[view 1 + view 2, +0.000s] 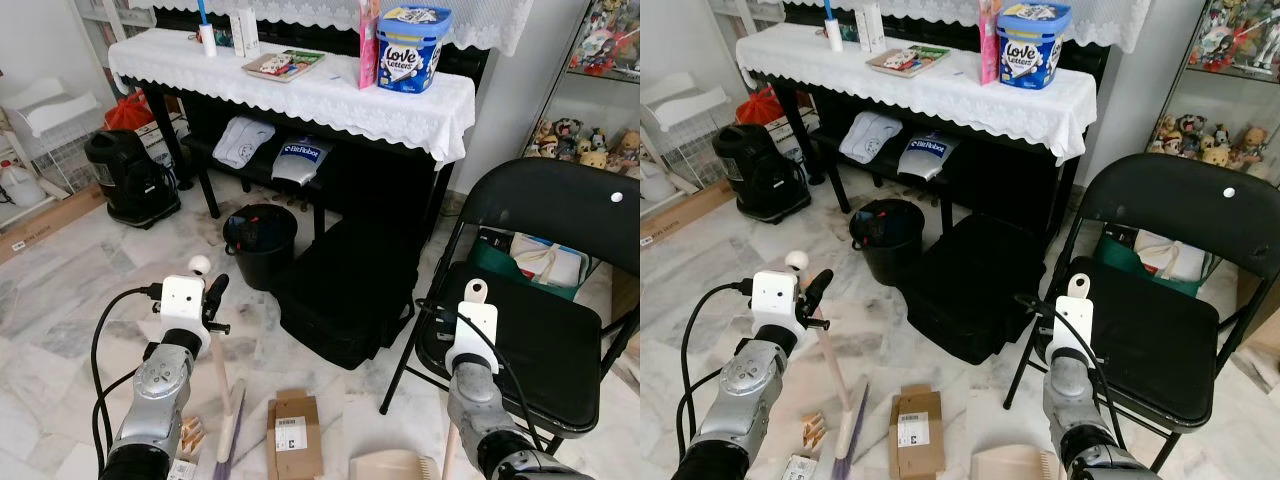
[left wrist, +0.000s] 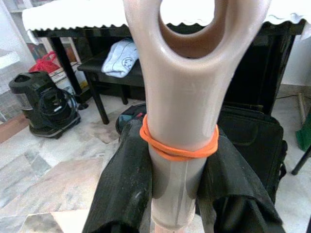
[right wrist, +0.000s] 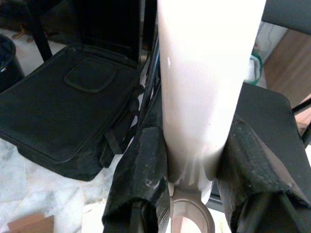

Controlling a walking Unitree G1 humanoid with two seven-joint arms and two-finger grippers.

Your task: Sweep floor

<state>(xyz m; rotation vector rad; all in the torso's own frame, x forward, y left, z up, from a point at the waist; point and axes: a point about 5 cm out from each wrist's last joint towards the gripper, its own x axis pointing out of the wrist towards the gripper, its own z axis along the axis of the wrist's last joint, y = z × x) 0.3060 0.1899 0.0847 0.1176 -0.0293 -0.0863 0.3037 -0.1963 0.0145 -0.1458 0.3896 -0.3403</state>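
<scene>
The marble floor [image 1: 60,300] lies open ahead of the robot, bounded by the black bag [image 1: 345,290] and the black bin [image 1: 260,243] under the lace-covered desk [image 1: 300,85], with a black folding chair [image 1: 545,330] to the right. Down by the robot's feet lies a flattened cardboard box [image 1: 295,432], with small scraps [image 1: 813,430] just to its left.

The left gripper [image 2: 177,179] has its jaws clenched on the top of the broom handle [image 2: 182,121], just under an orange rubber band. The broom [image 1: 228,415] slants down and slightly rightward, so its bristle end sits on the floor between the scraps and the box.

The right gripper [image 3: 194,170] has its jaws clenched on the pale dustpan handle [image 3: 199,82]; the dustpan [image 1: 392,466] rests low, just right of the box.

The litter therefore lies to the left of both tools, and the broom arm is nearer the scraps; a rightward stroke looks like the natural next move.
</scene>
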